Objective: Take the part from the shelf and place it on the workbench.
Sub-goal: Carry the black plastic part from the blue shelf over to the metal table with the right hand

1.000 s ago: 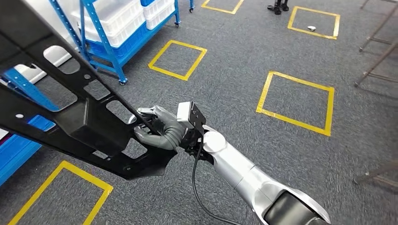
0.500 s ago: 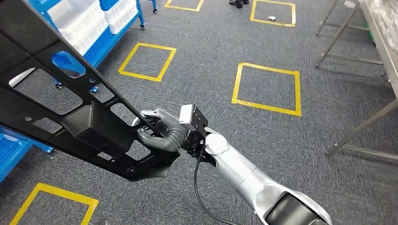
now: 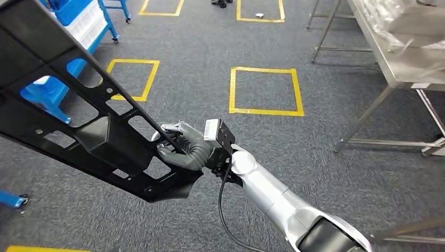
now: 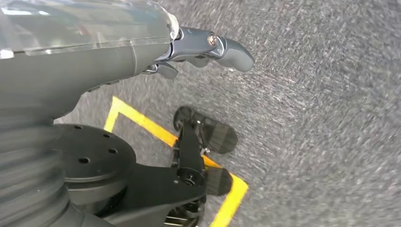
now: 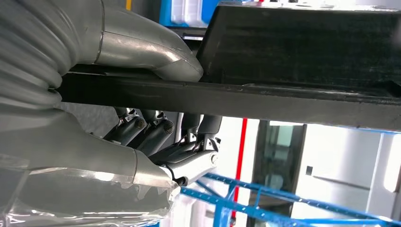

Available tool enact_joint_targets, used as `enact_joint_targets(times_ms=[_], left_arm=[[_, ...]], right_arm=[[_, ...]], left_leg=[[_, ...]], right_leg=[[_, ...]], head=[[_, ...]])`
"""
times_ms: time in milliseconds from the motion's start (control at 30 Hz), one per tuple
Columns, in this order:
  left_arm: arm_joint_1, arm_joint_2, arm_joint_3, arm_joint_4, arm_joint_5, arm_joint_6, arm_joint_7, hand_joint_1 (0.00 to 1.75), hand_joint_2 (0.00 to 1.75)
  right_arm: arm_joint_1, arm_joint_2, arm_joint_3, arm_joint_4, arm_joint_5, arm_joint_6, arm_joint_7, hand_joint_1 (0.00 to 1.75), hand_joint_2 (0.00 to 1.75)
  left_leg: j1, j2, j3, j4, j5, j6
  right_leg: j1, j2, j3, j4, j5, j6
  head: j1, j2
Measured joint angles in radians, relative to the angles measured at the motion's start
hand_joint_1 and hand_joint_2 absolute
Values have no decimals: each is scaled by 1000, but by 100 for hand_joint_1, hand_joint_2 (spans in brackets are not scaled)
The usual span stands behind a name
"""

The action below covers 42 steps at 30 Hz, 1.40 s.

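Black frame part (image 3: 78, 126), long and full of cut-outs, hangs in the air above the grey carpet (image 3: 315, 173), gripped near its lower end by the right hand (image 3: 181, 147), thumb on one side and fingers (image 5: 151, 130) wrapped round a bar. The left hand (image 4: 208, 45) hangs over the floor, holding nothing, its fingers apart. A steel workbench (image 3: 399, 63) stands well apart, ahead on the right.

Grey carpet (image 3: 210, 47), yellow taped squares (image 3: 265, 90)
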Motion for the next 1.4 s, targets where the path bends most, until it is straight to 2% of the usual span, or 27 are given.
enact_joint_targets(times_ms=[67, 100, 133, 200, 267, 300, 333, 367, 433, 500, 567, 633, 667, 733, 800, 833, 900, 967, 1033, 1067, 1100, 1167, 1233, 1300, 1333, 1367, 1400], left_arm=[[-2, -1, 0, 0, 3, -1, -2, 0, 175], [-4, -2, 0, 0, 3, -1, -2, 0, 175], [-5, -3, 0, 0, 4, -1, -2, 0, 175], [-4, -4, 0, 0, 3, -1, -1, 0, 175], [-1, -4, 0, 0, 3, 2, 4, 0, 175], [0, -4, 0, 0, 3, 3, 5, 0, 175], [1, -4, 0, 0, 3, 4, 6, 0, 175], [1, -4, 0, 0, 3, 4, 7, 0, 175], [0, -5, 0, 0, 2, 4, 7, 0, 175], [0, -5, 0, 0, 2, 5, 6, 0, 175], [-1, -5, 0, 0, 2, 6, 5, 0, 175], [-3, -5, 0, 0, 2, 6, 3, 0, 175], [-2, -5, 0, 0, 2, 6, 3, 0, 175], [2, -5, 0, 0, 2, 6, 2, 0, 175], [5, -5, 0, 0, 2, 6, 2, 0, 175], [6, -5, 0, 0, 2, 6, 2, 0, 175], [5, -4, 0, 0, 2, 7, 2, 0, 175], [5, -3, 0, 0, 2, 7, 2, 0, 175], [5, -3, 0, 0, 2, 7, 3, 0, 175], [4, -3, 0, 0, 3, 7, 2, 0, 175], [3, -4, 0, 0, 3, 7, 2, 0, 175], [2, -4, 0, 0, 4, 7, 2, 0, 175], [3, -4, 0, 0, 6, 7, 2, 0, 175], [6, -4, 1, 0, 9, 7, 2, 0, 175], [7, -3, 1, 0, 9, 7, 2, 0, 175], [7, -3, 1, 0, 10, 7, 1, 0, 175], [6, -3, 1, 0, 10, 7, 1, 0, 175]], right_arm=[[3, -3, 0, 0, 3, 0, -2, 175, 175], [3, -6, 0, 0, 4, 0, -2, 175, 175], [3, -8, -1, 0, 4, -1, -3, 175, 175], [1, -11, -1, 0, 6, -1, -3, 175, 175], [1, -12, 0, 1, 9, -1, -1, 175, 175], [2, -12, 0, 3, 11, -1, 0, 175, 175], [2, -12, 0, 5, 11, -1, 2, 175, 175], [1, -12, 0, 6, 12, -1, 4, 175, 175], [-4, -12, 0, 6, 12, -1, 5, 175, 175], [-9, -10, 0, 6, 12, -1, 5, 175, 175], [-9, -9, 0, 6, 12, -1, 6, 175, 175], [-10, -8, 0, 6, 12, -2, 6, 175, 175], [-10, -6, 0, 6, 12, -2, 6, 175, 175], [-9, -2, 1, 6, 12, -2, 6, 175, 175], [-6, 0, 1, 6, 12, -2, 6, 175, 175], [-5, 0, 2, 6, 12, -2, 7, 175, 175], [-4, 1, 2, 6, 12, -2, 7, 175, 175], [-5, 2, 2, 6, 12, -2, 7, 175, 175], [-5, 4, 2, 6, 12, -2, 7, 175, 175], [-4, 5, 2, 6, 12, -3, 8, 175, 175], [-4, 4, 2, 5, 12, -4, 8, 175, 175], [-4, 2, 2, 3, 14, -6, 11, 175, 175], [-3, 1, 2, 0, 16, -9, 15, 175, 175], [1, 1, 2, -2, 18, -14, 19, 175, 175], [4, 0, 2, -3, 20, -16, 20, 175, 175], [6, 0, 2, -3, 20, -19, 22, 175, 175], [7, -1, 2, -4, 21, -21, 23, 175, 175]], left_leg=[[-1, 14, 2, -9, 3, 10], [0, 26, 4, -15, 7, 18], [1, 40, 6, -22, 12, 26], [-4, 68, 7, -29, 17, 38], [-10, 97, 5, -28, 16, 41], [-12, 111, 4, -27, 16, 41], [-13, 124, 3, -26, 15, 41], [-13, 137, 3, -25, 14, 41], [-17, 157, 4, -22, 11, 37], [-22, 174, 5, -19, 7, 30], [-24, 191, 8, -20, 5, 21], [-21, 167, 3, -1, -14, 12], [-19, 141, -11, 36, -39, 7], [-15, 97, -66, 166, -106, 0], [-13, 88, -115, 269, -136, -4], [-11, 87, -116, 269, -122, -5], [-4, 71, -66, 153, -49, -6], [5, 17, -13, 34, -4, -7], [6, -12, -2, 4, -4, -3], [6, -1, -2, 1, -1, 2], [6, 12, -2, -1, 3, 8], [5, 39, 0, -10, 10, 24], [-1, 67, -1, -14, 12, 33], [-6, 97, -3, -13, 11, 37], [-7, 111, -3, -13, 10, 37], [-8, 124, -2, -13, 9, 37], [-9, 136, 0, -13, 8, 37]], right_leg=[[-3, 21, -8, -4, 8, 15], [-1, 11, -12, 0, 4, 21], [2, -14, -22, 20, -11, 25], [5, -84, -68, 122, -71, 28], [4, -115, -125, 248, -126, 31], [3, -120, -135, 276, -130, 31], [3, -124, -123, 262, -116, 31], [3, -132, -91, 209, -87, 29], [11, -173, -9, 64, -38, 20], [20, -195, 27, -5, -25, 10], [21, -175, 25, -10, -22, 1], [14, -155, 28, -18, -15, -9], [9, -144, 29, -22, -12, -15], [7, -121, 29, -22, -10, -20], [7, -94, 28, -20, -9, -21], [6, -80, 28, -17, -9, -21], [4, -52, 28, -9, -12, -17], [3, -27, 20, 0, -13, -6], [1, -4, 8, 3, -7, 9], [-1, 9, 2, 1, -2, 16], [-2, 11, -2, 2, -2, 22], [1, -35, -22, 40, -28, 31], [2, -99, -76, 155, -91, 36], [0, -119, -129, 269, -132, 41], [-1, -122, -132, 281, -126, 41], [-1, -126, -114, 251, -104, 40], [0, -137, -78, 185, -71, 37]], head=[[0, 0], [0, 0], [0, 0], [1, 0], [1, 0], [1, 0], [1, 0], [1, 0], [1, 0], [1, 0], [1, 0], [1, 0], [1, 0], [1, 0], [1, 0], [1, 0], [1, 0], [1, 0], [1, 0], [1, 0], [1, 0], [2, 0], [3, 0], [3, 0], [3, 0], [3, 0], [3, 0]])
